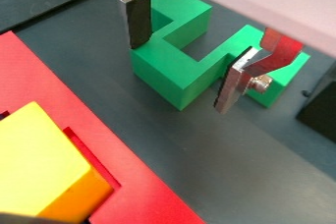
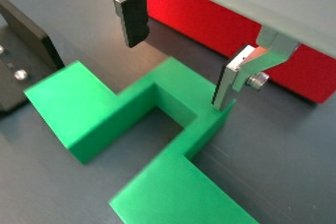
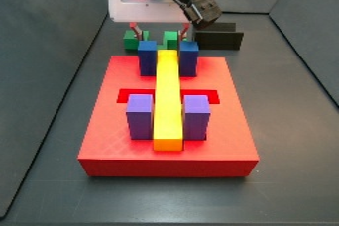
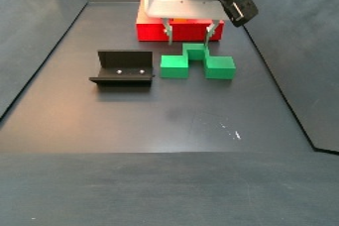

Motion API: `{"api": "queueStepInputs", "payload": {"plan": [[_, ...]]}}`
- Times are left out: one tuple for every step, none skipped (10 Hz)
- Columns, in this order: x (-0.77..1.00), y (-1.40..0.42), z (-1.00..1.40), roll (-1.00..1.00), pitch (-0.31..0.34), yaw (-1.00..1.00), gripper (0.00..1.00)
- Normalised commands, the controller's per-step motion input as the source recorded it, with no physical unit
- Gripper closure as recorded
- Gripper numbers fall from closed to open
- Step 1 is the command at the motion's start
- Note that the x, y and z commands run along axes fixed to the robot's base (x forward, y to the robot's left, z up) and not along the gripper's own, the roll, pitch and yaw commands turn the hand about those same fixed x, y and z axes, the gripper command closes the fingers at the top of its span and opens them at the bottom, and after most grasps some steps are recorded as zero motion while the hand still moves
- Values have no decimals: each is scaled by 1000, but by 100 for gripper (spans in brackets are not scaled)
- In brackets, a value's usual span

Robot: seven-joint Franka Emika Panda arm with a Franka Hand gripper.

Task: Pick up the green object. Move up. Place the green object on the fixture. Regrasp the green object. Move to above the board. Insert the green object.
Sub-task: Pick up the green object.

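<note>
Green object (image 2: pixel 132 135) fills the foreground in one wrist view, lying flat on the dark floor (image 4: pixel 172 121), its arch shape clear: two legs joined by a middle cube, notch open between them. Gripper (image 2: pixel 182 49) sits above it with the jaws apart, nothing clamped; one finger (image 2: pixel 130 17) hangs over the floor just outside the piece, the opposite finger (image 2: pixel 234 79) stands at the edge of the middle cube, near the notch. Whether that finger touches the plastic, I cannot tell. In a wrist view (image 1: pixel 184 59) the green piece lies beside the red board (image 1: pixel 53 135), apart from it, with the yellow bar (image 1: pixel 39 164) on the board near the camera. In a side view the green object (image 4: pixel 199 63) rests on the floor between the board (image 4: pixel 153 30) and open floor, with the fixture (image 4: pixel 122 68) just beside it, not touching. Gripper (image 4: pixel 189 34) is low over the piece there. In a side view the board (image 3: pixel 166 131) carries the yellow bar (image 3: pixel 167 96) lengthwise, flanked by purple blocks (image 3: pixel 141 114) near the camera and blue blocks (image 3: pixel 147 56) at the far end; green object (image 3: pixel 169 40) shows just behind the board, fixture (image 3: pixel 223 39) beyond.
</note>
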Motion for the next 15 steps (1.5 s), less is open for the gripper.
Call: {"api": "queueStepInputs", "payload": {"plan": [[0,0,169,-139,-27,0,0],[0,0,0,-17,-24,0,0],[-114,0,-126,0,-39,-20,0],[-217,17,-129,0,-40,-71,0],[-111,0,0,-3,-30,-37,0],[-74,0,-11,0,-26,-29,0],[-71,0,-46,0,-27,-29,0],[-74,0,-86,0,-31,-20,0],[-66,51,-189,0,-51,0,0],[0,109,-97,0,-40,0,0],[0,154,-23,0,-14,0,0],[0,134,0,0,-9,0,0],[-46,80,-111,0,-34,0,0],[-146,0,-309,3,-73,-9,0],[-180,0,-434,30,-76,-17,0]]}}
